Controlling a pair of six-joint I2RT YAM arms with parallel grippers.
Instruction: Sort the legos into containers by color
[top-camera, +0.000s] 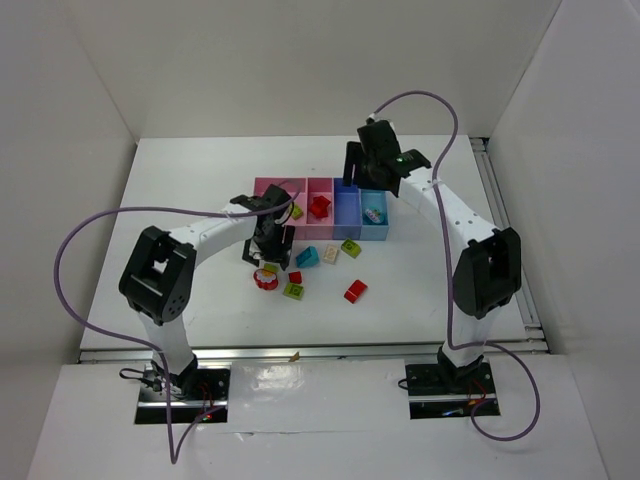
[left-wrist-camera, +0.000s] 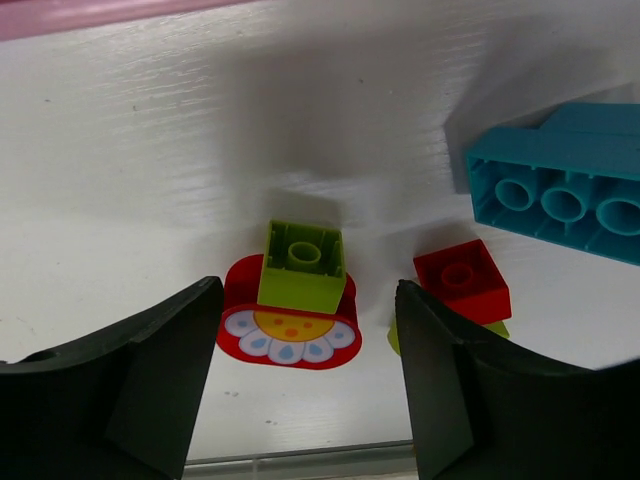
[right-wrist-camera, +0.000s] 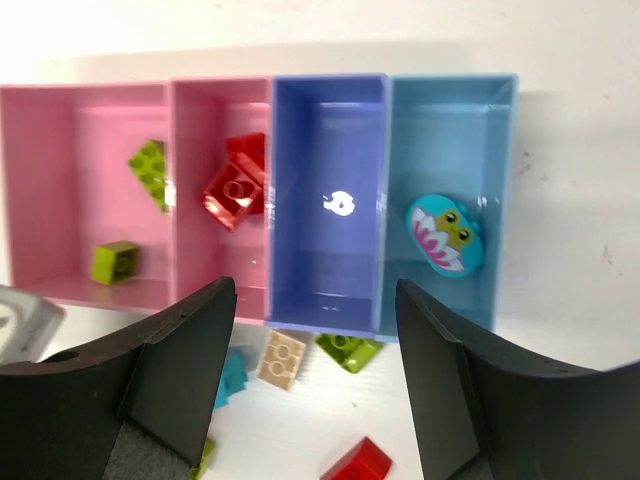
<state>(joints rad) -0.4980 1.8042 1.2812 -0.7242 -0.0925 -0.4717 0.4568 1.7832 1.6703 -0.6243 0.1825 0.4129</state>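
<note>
The containers stand in a row: wide pink (top-camera: 265, 186), narrow pink (top-camera: 319, 186), blue (top-camera: 346, 214), cyan (top-camera: 374, 232). In the right wrist view the wide pink bin (right-wrist-camera: 60, 190) holds two lime bricks (right-wrist-camera: 113, 260), the narrow pink (right-wrist-camera: 215, 110) red bricks (right-wrist-camera: 235, 185), the cyan (right-wrist-camera: 450, 130) a round cyan piece (right-wrist-camera: 445, 232); the blue (right-wrist-camera: 330, 250) shows only glare. My right gripper (right-wrist-camera: 315, 290) is open above the blue bin. My left gripper (left-wrist-camera: 308, 300) is open over a lime brick (left-wrist-camera: 303, 265) on the round red-white piece (left-wrist-camera: 290, 335).
Loose on the table in front of the bins: a cyan brick (top-camera: 307, 257), a cream brick (top-camera: 330, 255), lime bricks (top-camera: 351, 247) (top-camera: 293, 290), a small red brick (top-camera: 295, 277) and a red brick (top-camera: 355, 291). White walls enclose the table.
</note>
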